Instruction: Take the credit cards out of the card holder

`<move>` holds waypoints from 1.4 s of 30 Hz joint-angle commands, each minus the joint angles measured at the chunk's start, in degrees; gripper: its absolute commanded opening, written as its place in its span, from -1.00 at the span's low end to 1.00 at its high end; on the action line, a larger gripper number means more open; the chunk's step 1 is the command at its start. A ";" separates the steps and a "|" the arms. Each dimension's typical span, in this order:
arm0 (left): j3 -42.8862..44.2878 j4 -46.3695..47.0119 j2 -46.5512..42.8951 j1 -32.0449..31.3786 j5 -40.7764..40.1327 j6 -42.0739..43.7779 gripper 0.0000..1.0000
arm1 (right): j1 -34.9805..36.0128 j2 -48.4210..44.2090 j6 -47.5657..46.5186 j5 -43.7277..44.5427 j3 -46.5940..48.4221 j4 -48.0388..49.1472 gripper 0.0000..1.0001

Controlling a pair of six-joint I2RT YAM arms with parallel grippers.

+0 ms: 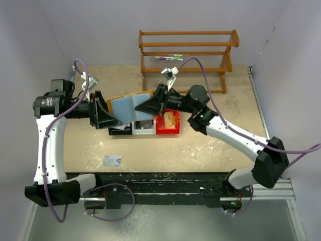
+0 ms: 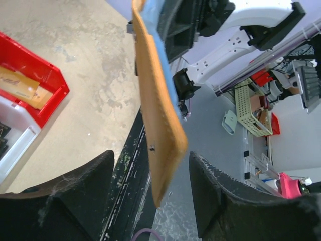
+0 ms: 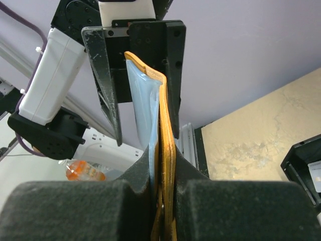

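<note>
- Card holder (image 1: 131, 106), tan-orange outside and pale blue inside, hangs in the air above a row of small bins and spans the gap between the two pincers. In the top view its blue side faces up.
- Right pincer (image 1: 145, 107) is clamped tight on one edge of the card holder. Its wrist view shows both pads pressed against the cover.
- Left pincer (image 1: 108, 114) stands wide around the opposite edge. Its wrist view shows a gap between each finger and the cover.
- A small dark stud shows on the orange cover.
- One pale card (image 1: 112, 160) lies flat on the worktop (image 1: 200, 150) near the front edge, well apart from the card holder. Its print is too small to read.
- Red bin (image 1: 168, 123) holds flat tan pieces. A white bin (image 1: 144, 129) sits just beside it, toward the left arm.
- Wooden rack (image 1: 188, 52) stands at the back of the worktop.
</note>
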 commanded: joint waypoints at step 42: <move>-0.76 6.38 -4.10 0.57 2.71 -4.81 -1.00 | 8.02 -1.73 -10.00 12.28 1.09 2.03 0.30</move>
